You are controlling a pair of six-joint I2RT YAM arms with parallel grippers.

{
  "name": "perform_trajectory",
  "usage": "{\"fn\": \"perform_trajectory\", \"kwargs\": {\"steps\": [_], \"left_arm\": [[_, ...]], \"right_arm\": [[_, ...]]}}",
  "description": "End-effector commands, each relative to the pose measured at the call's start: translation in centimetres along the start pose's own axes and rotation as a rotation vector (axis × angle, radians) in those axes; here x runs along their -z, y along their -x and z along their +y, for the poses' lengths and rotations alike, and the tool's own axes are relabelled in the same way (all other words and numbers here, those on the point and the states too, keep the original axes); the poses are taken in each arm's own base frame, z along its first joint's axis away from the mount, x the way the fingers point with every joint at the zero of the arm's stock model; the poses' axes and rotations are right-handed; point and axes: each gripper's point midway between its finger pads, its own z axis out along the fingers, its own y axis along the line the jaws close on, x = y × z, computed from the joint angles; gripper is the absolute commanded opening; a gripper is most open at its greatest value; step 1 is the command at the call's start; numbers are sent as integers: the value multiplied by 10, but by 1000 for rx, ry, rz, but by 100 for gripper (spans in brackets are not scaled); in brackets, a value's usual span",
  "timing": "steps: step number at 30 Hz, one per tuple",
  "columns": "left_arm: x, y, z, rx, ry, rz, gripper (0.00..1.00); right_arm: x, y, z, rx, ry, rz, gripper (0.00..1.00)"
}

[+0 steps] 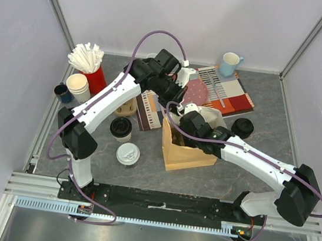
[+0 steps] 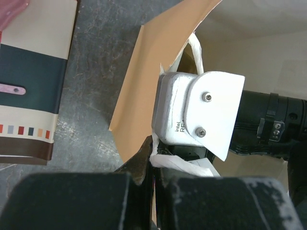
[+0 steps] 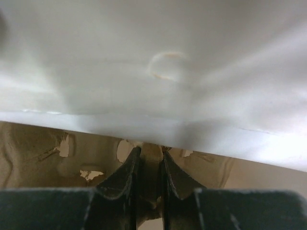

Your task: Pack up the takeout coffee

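Left gripper (image 2: 152, 165) clamped on white handle (image 2: 196, 52) of bag (image 1: 183, 156), probably to keep mouth open. Right gripper (image 3: 149, 165) inside bag, jaws nearly together; hold on anything unclear. Cream cup (image 1: 121, 128) and black cup (image 1: 127, 154) stand on table left of bag, unpacked.

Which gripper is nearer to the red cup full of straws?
Left. The left gripper pinches the white handle of the paper bag, right of the red cup. The right gripper reaches into the bag, farther right.
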Motion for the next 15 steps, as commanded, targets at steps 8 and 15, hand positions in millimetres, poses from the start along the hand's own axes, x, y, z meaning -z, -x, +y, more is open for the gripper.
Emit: {"fn": "perform_trajectory", "kwargs": {"steps": [8, 15], "left_arm": [[21, 49, 31, -97, 118, -201, 2], [36, 52, 7, -149, 18, -237, 2]], "right_arm": [[13, -36, 7, -10, 41, 20, 0], [3, -53, 10, 31, 49, 100, 0]]}}
